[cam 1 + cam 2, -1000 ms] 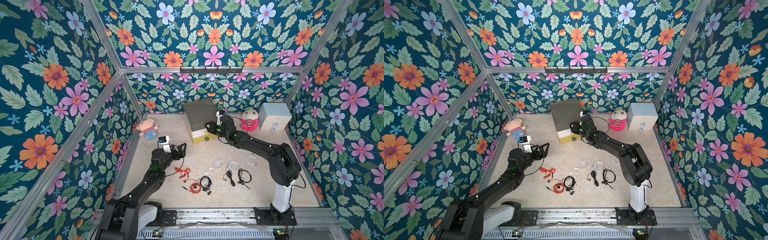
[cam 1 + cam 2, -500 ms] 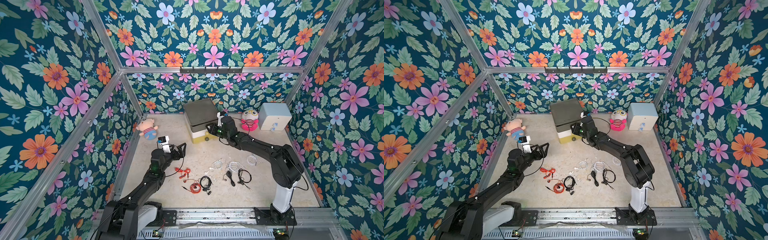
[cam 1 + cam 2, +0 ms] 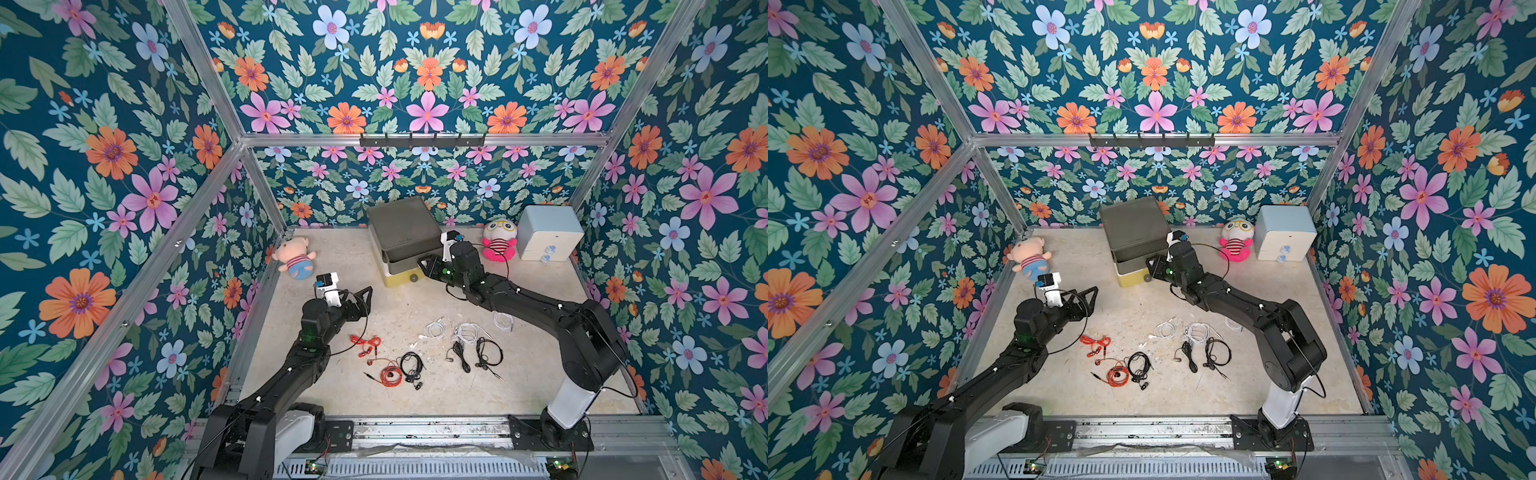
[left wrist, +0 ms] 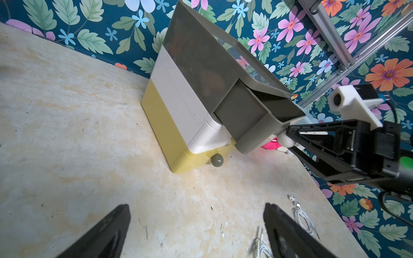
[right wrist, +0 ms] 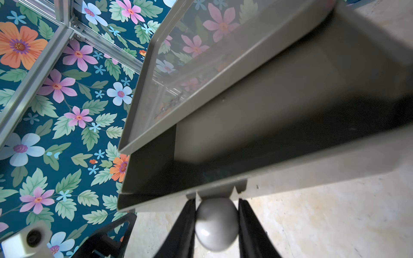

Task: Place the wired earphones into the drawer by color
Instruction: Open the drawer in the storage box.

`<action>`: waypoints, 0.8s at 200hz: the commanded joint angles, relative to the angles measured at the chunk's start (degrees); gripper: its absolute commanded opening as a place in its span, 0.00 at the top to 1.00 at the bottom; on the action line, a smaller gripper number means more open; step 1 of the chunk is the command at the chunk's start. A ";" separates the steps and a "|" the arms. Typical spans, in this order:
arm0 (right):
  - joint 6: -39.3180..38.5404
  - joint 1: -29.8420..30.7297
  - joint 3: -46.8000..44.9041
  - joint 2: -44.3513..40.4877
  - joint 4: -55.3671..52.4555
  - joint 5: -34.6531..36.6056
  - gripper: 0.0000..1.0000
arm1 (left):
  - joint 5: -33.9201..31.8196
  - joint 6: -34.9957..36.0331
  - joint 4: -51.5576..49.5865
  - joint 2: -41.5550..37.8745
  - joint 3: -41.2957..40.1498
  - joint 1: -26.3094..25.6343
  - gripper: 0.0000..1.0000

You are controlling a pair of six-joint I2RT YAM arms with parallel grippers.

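Change since a second back: right arm's wrist has shifted a little toward the near right; we see no shift in the left arm or the cords.
Right claw (image 5: 216, 206): clamped on the pale ball knob (image 5: 215, 225) of the top drawer (image 4: 241, 111), one finger on each side of it.
Top drawer: dark grey, pulled partway out toward the near side, overhanging the white tier (image 4: 178, 93) and the yellow tier (image 4: 161, 125).
Three-drawer chest (image 3: 399, 224): far middle of the tabletop (image 3: 395, 307), close to the back wall.
Left claw (image 4: 196, 207): fingers wide apart, gripping nothing, held over bare tabletop, near-left of the chest.
Red-orange earphones (image 3: 365, 343): two loose coils on the tabletop, left end of the group, just right of the left arm.
Black earphones (image 3: 411, 365): one coil touching the nearer red-orange coil, two more to the right (image 3: 488, 353).
White earphones (image 3: 434, 328): three coils just on the far side of the black ones, the rightmost (image 3: 503, 320) beside the right arm.
Cords overall: all on the tabletop, well apart from the chest.
Bystanders: pig plush (image 3: 295, 259) far left; pink plush (image 3: 498, 243) and pale blue chest (image 3: 548, 237) far right.
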 commanded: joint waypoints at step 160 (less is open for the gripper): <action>1.14 1.35 -9.67 -9.02 -0.40 2.98 0.74 | -0.78 0.94 0.98 -0.66 -0.26 -0.19 0.01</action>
